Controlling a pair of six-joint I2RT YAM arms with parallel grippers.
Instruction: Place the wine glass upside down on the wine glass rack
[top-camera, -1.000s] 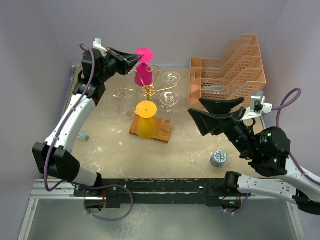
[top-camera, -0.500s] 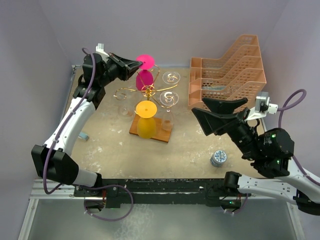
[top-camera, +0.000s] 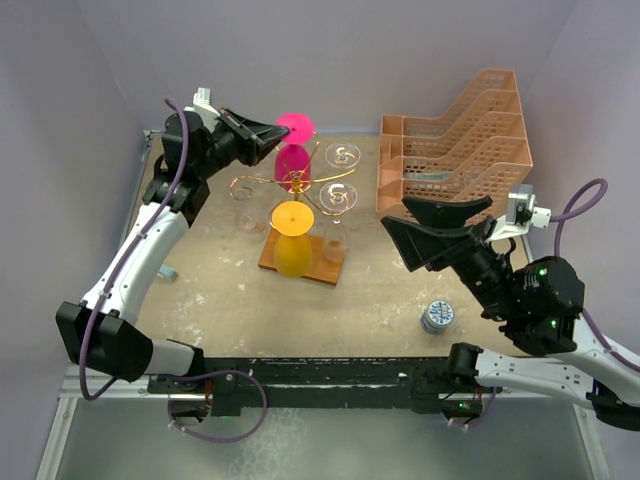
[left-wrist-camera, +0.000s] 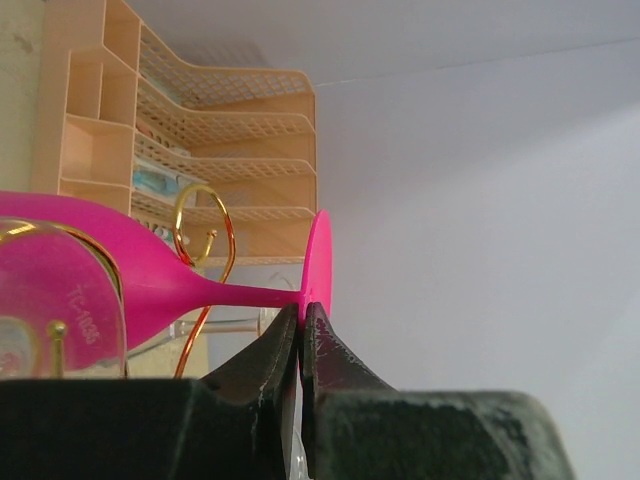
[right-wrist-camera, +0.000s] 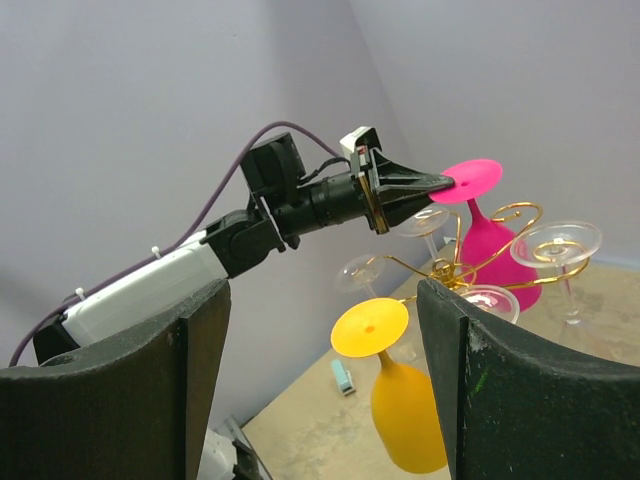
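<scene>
My left gripper (top-camera: 279, 131) is shut on the foot rim of the pink wine glass (top-camera: 291, 160). It holds the glass upside down at the far side of the gold wire rack (top-camera: 296, 183), whose wooden base (top-camera: 322, 268) is near the middle of the table. In the left wrist view the fingertips (left-wrist-camera: 303, 312) pinch the pink foot (left-wrist-camera: 318, 262), and a gold curl (left-wrist-camera: 203, 225) sits beside the stem. A yellow glass (top-camera: 292, 243) hangs upside down on the rack's near side. My right gripper (top-camera: 394, 213) is open and empty, right of the rack.
Clear glasses (top-camera: 342, 156) hang upside down on other rack arms. The peach lattice tray stack (top-camera: 455, 140) stands at the back right. A small round blue-grey tin (top-camera: 437, 317) lies near the right arm, and a small light-blue piece (top-camera: 167, 272) lies at the left.
My left gripper has carried the pink glass toward the near side and slightly right, closer to the rack's centre. The right arm has shifted only a little.
</scene>
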